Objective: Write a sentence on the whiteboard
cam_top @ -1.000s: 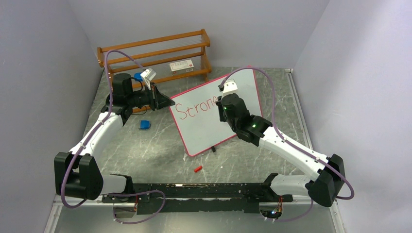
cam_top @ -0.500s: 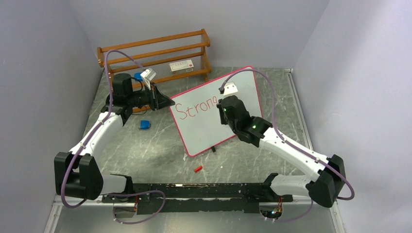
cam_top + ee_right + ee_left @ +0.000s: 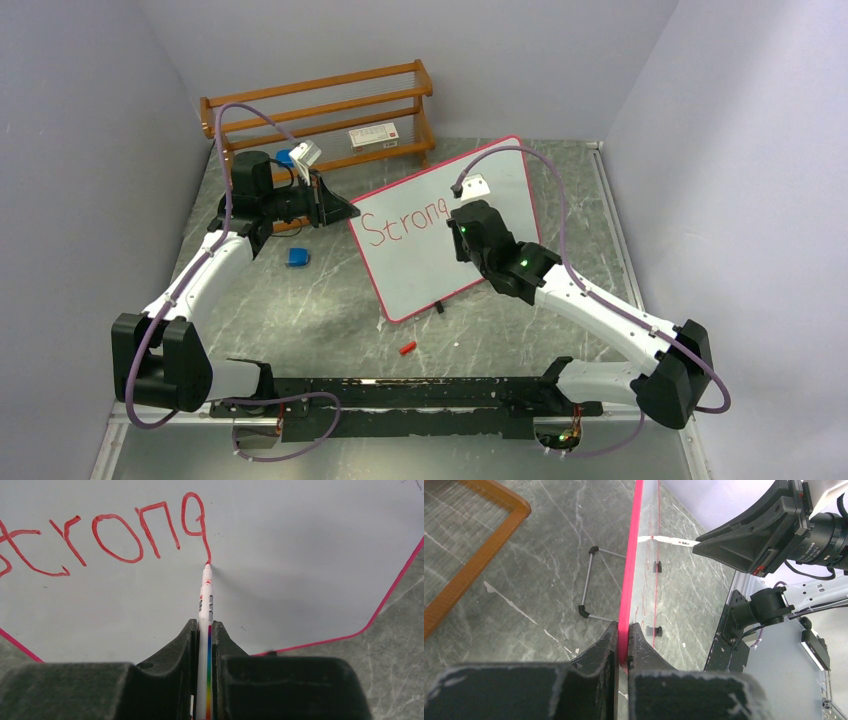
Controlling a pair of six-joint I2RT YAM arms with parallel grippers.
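Currently I'm mid-sentence [image 3: 400,224], tailing the g: right gripper [image 3: 204,628] clamps the marker [image 3: 205,600], tip on the whiteboard [image 3: 425,275] standing mid-table; left gripper [image 3: 623,630] pinches its rim. Next, I reckon: hook the tail, lift, leave a space.

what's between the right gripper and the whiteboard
A marker, clamped in the right gripper, its tip touching the whiteboard; the right wrist view shows it.

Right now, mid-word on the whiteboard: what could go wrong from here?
1. The left fingers pinch the whiteboard only at its pink rim; writing pressure could twist or slide it.
2. The marker sits in a thin pinch between the right fingers; drag may tilt it.
3. The "Strong" lettering could smear if the right arm crosses it.
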